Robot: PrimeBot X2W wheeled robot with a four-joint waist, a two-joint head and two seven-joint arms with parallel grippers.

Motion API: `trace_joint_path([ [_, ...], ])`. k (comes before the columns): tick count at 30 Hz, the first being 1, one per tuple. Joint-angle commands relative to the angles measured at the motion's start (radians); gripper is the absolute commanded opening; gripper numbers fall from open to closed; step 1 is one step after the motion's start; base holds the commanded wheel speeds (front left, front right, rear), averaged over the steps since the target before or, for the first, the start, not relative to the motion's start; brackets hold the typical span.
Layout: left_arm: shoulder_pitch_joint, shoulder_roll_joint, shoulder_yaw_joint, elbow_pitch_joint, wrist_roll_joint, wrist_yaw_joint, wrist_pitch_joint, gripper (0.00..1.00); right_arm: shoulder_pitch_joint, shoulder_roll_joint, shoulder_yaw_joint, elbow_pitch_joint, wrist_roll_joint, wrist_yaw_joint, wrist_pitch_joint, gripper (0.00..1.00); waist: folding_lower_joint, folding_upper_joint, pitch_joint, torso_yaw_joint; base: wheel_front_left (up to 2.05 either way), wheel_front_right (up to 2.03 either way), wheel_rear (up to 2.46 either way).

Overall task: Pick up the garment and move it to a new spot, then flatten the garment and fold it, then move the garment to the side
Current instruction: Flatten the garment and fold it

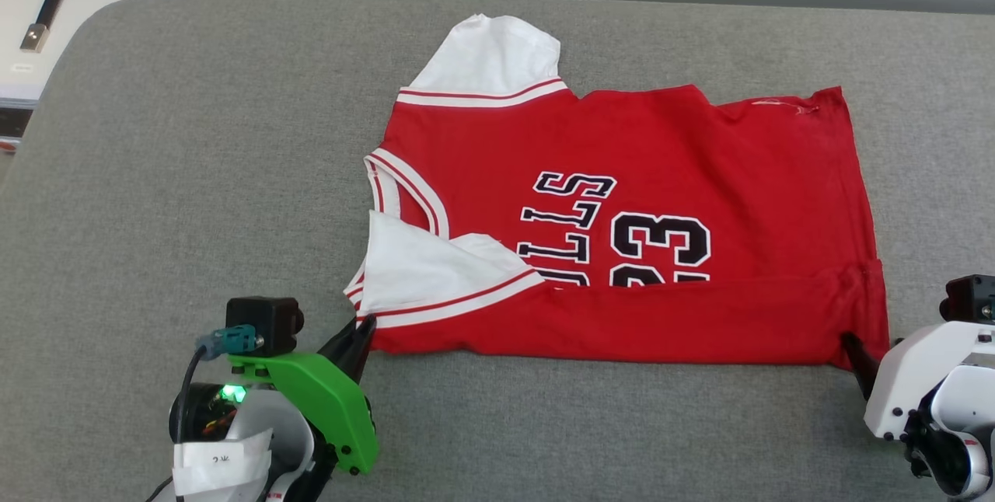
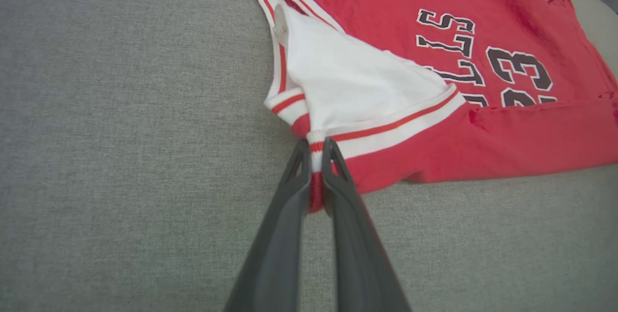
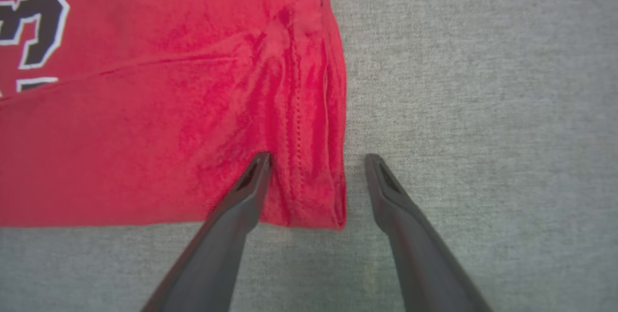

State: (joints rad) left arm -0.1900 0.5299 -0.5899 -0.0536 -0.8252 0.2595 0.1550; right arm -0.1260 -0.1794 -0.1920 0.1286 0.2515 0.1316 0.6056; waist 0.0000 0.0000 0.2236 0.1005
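Garment (image 1: pixel 661 176) lies flat on grey fabric surface (image 1: pixel 194 176), long axis running left to right, collar at left, hem at right. We note left pincer (image 2: pixel 316 150) clamped on near sleeve trim; right pincer (image 3: pixel 316 157) wide, straddling near hem corner.

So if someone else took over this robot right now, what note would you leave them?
Left gripper: shut on the jersey T-shirt's near sleeve-trim corner.
Right gripper: open, straddling the near hem corner, not gripping.
Shirt lies flat on the grey padded surface, near edge folded over the print.
To do: far sleeve sticks out; finish folding, move aside.
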Motion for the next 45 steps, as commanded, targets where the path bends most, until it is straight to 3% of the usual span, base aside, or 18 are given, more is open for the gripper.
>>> trace_joint_path([
  [1, -0.013, 0.003, -0.002, -0.005, 0.014, -0.002, -0.003, 0.0, -0.011, 0.013, 0.001, 0.017, -0.007, -0.001, 0.002, 1.0, 0.0, 0.0, 0.01, 0.005, 0.0, 0.0, 0.0],
  [2, -0.013, 0.003, -0.003, -0.003, 0.014, -0.004, -0.003, 0.0, -0.012, 0.015, 0.003, 0.023, -0.007, -0.001, 0.004, 1.0, 0.0, 0.0, 0.012, 0.005, 0.0, 0.0, 0.0],
  [3, -0.014, 0.004, -0.005, -0.001, 0.015, -0.006, -0.003, 0.0, -0.012, 0.019, 0.004, 0.03, -0.006, -0.001, 0.009, 0.85, 0.0, 0.0, 0.014, 0.005, 0.0, 0.0, 0.0],
  [5, -0.014, 0.005, -0.007, 0.005, 0.015, -0.009, -0.004, 0.0, -0.013, 0.023, -0.001, 0.043, -0.004, -0.001, 0.015, 0.25, 0.0, 0.0, 0.016, 0.004, 0.0, 0.0, 0.0],
  [6, -0.014, 0.007, -0.007, 0.008, 0.014, -0.01, -0.003, 0.0, -0.015, 0.026, -0.006, 0.047, -0.004, -0.001, 0.015, 0.05, 0.0, 0.0, 0.016, 0.003, 0.0, 0.0, 0.0],
  [7, -0.014, 0.01, -0.009, 0.014, 0.016, -0.011, -0.001, 0.0, -0.016, 0.027, -0.009, 0.052, -0.005, -0.001, 0.014, 0.0, 0.0, 0.0, 0.014, 0.002, 0.0, 0.0, 0.0],
  [20, 0.038, 0.03, -0.018, 0.076, -0.007, -0.017, 0.007, 0.0, 0.02, -0.001, -0.006, 0.046, 0.039, -0.001, 0.001, 0.0, 0.0, 0.0, -0.089, -0.024, 0.0, 0.0, 0.0],
  [29, 0.117, 0.058, -0.023, 0.075, -0.038, -0.004, 0.03, 0.0, 0.124, -0.01, -0.017, -0.049, 0.085, -0.001, 0.059, 0.0, 0.0, 0.0, -0.171, -0.031, 0.0, 0.0, 0.0],
  [38, 0.184, 0.063, -0.045, 0.048, -0.063, 0.012, 0.06, 0.0, 0.264, 0.003, -0.065, -0.187, 0.113, -0.001, 0.168, 0.0, 0.0, 0.0, -0.185, -0.028, 0.0, 0.0, 0.0],
  [45, 0.188, 0.046, -0.066, 0.085, -0.064, 0.006, 0.065, 0.0, 0.297, 0.024, -0.064, -0.19, 0.118, -0.001, 0.184, 0.0, 0.0, 0.0, -0.161, -0.031, 0.0, 0.0, 0.0],
])
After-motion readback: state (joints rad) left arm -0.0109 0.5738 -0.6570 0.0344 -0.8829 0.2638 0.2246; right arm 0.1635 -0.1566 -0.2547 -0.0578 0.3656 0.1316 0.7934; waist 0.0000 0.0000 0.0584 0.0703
